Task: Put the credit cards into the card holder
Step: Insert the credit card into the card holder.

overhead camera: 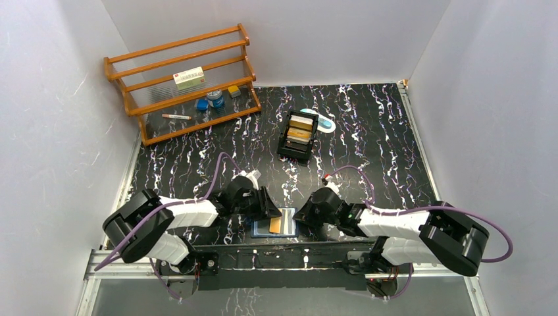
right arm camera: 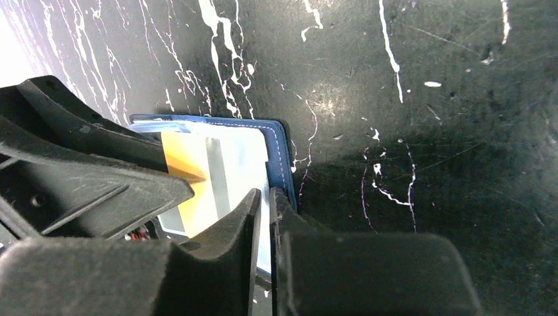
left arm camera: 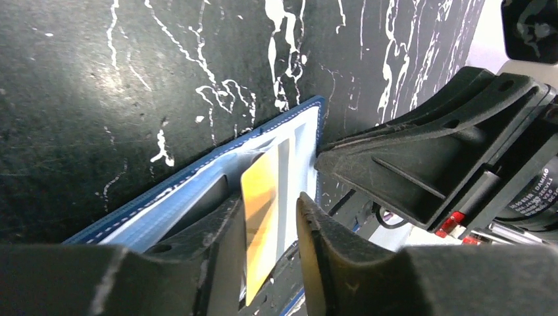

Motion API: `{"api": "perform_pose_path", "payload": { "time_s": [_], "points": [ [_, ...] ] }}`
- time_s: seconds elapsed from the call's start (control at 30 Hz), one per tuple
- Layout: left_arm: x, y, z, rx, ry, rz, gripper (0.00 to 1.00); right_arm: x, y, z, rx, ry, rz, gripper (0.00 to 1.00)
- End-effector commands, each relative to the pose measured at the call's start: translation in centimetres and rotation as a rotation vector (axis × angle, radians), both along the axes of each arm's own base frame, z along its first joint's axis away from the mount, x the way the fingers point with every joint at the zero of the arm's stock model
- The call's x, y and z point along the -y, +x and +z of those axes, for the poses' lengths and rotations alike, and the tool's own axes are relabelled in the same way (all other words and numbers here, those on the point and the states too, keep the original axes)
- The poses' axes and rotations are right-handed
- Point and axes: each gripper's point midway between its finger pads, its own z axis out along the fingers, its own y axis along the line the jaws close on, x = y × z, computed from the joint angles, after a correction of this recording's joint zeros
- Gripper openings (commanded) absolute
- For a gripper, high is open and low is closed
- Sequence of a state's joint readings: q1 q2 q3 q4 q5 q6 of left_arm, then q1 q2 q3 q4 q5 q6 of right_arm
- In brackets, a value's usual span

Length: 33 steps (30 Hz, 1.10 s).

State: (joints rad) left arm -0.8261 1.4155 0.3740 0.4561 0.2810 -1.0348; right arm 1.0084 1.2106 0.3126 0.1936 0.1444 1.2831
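Since both wrists crowd over it, the card holder (overhead camera: 261, 229) is partly covered in the top view. It sits at lower centre of frame near the table (overhead camera: 368, 131) edge, open and flat with pale shiny pockets up. Its long axis runs left-right in that frame.

A gold card (left arm camera: 260, 197) lies on the pockets with a grey strip alongside. In the left wrist view its long axis runs bottom to top, and its lower end shows between the fingers. How deep it sits in a pocket is hard to make out.

The left gripper (left arm camera: 270, 201) has its jaws parted. The card lies between them with a gap on the frame-right side, so it is not clamped.

The right gripper (right arm camera: 266, 194) has its jaws almost together, a thin slit, with the tips at the holder's stitched edge. Can't tell whether that edge is pinched.

Each wrist view is part blocked by the other gripper's black body.

Well apart at upper centre of the top view, a black tray (overhead camera: 287, 148) holds stacked cards (overhead camera: 301, 124). A wooden rack (overhead camera: 131, 99) stands upper left with a white-and-green box (overhead camera: 189, 78) on it. The small items below the box are too tiny to name.
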Motion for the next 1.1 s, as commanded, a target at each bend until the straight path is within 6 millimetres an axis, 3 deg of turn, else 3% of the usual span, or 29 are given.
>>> {"api": "perform_pose_path", "payload": {
  "time_s": [0.0,0.23,0.67,0.83,1.07],
  "points": [
    [-2.8,-1.8,-2.1,-0.07,0.167,-0.001,0.36,1.2,-0.4,-0.4,0.007,-0.081,0.027,0.21],
    [-3.5,-0.7,0.4,-0.015,0.222,0.02,0.47,-0.3,-1.3,1.9,0.01,-0.064,0.142,0.36],
    [-4.2,-1.5,3.0,-0.012,0.218,0.008,0.56,-1.5,-2.3,1.3,-0.013,-0.063,0.193,0.27],
    [-4.5,-1.9,2.7,-0.025,0.22,0.014,0.57,-2.2,-2.4,1.4,-0.012,-0.037,0.193,0.26],
    [-6.3,-1.8,1.2,-0.048,0.321,0.062,0.55,-3.5,-1.8,3.5,0.046,0.017,0.204,0.3]
  ]
}}
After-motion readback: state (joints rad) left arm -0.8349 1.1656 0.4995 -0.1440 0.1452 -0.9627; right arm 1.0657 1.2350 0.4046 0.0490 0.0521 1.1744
